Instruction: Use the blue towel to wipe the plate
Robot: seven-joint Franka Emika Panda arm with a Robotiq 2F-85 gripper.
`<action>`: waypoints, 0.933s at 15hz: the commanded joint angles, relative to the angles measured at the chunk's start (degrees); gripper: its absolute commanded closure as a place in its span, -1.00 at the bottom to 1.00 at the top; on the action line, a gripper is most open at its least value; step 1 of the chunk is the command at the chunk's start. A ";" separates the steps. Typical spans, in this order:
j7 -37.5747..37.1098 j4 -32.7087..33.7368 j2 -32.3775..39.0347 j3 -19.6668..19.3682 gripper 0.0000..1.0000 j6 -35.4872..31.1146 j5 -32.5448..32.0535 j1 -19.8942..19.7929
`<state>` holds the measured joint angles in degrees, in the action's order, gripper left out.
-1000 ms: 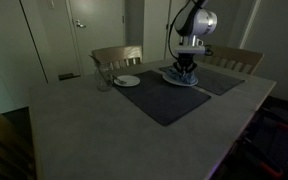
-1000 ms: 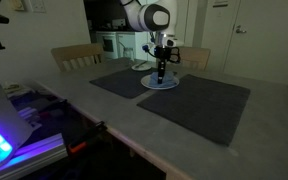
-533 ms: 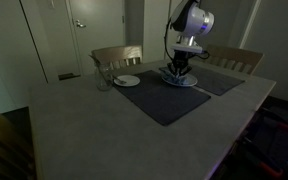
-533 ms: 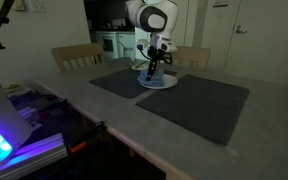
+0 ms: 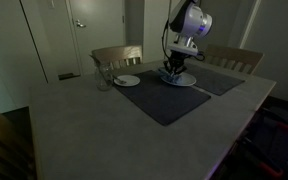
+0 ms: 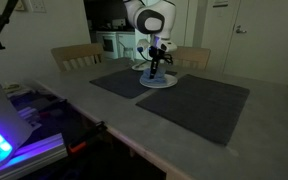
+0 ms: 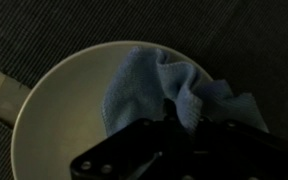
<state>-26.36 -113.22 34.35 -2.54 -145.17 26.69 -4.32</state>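
The pincer [image 7: 184,126] is closed on the soft blue cloth towel [image 7: 149,85]. It pinches a fold of it at the top, so the rest of the cloth hangs down and spreads out. The towel lies bunched on the round white plate [image 7: 44,110]. It covers the middle and one side, and the other side of the plate is bare.

In both exterior views the robot arm points straight down over the plate [image 5: 187,81], with the pincer [image 5: 174,70] low and close to it. I think it is held low so that the cloth presses on the plate and can rub it. The wiping looks like it is under way.

The plate [image 6: 160,85] sits on a dark flat place mat [image 6: 119,82] on the grey table [image 5: 84,130], so it may not slide much. A small white saucer [image 5: 127,80] sits well apart from it.

The bare side likely needs a rub next. If the pincer [image 6: 154,72] pushes too hard, the plate could tip or scoot.
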 commanded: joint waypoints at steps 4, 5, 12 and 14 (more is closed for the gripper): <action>-0.35 -0.23 2.73 -2.37 0.96 -11.04 -2.49 1.56; -0.80 -0.56 2.57 -3.21 0.96 -11.55 -3.38 1.91; -11.45 -2.65 2.41 -15.47 0.96 -9.60 -17.83 9.70; -13.92 -3.04 2.04 -17.07 0.96 -6.50 -21.37 10.90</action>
<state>-37.16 -115.38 35.43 -16.38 -154.67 9.72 4.27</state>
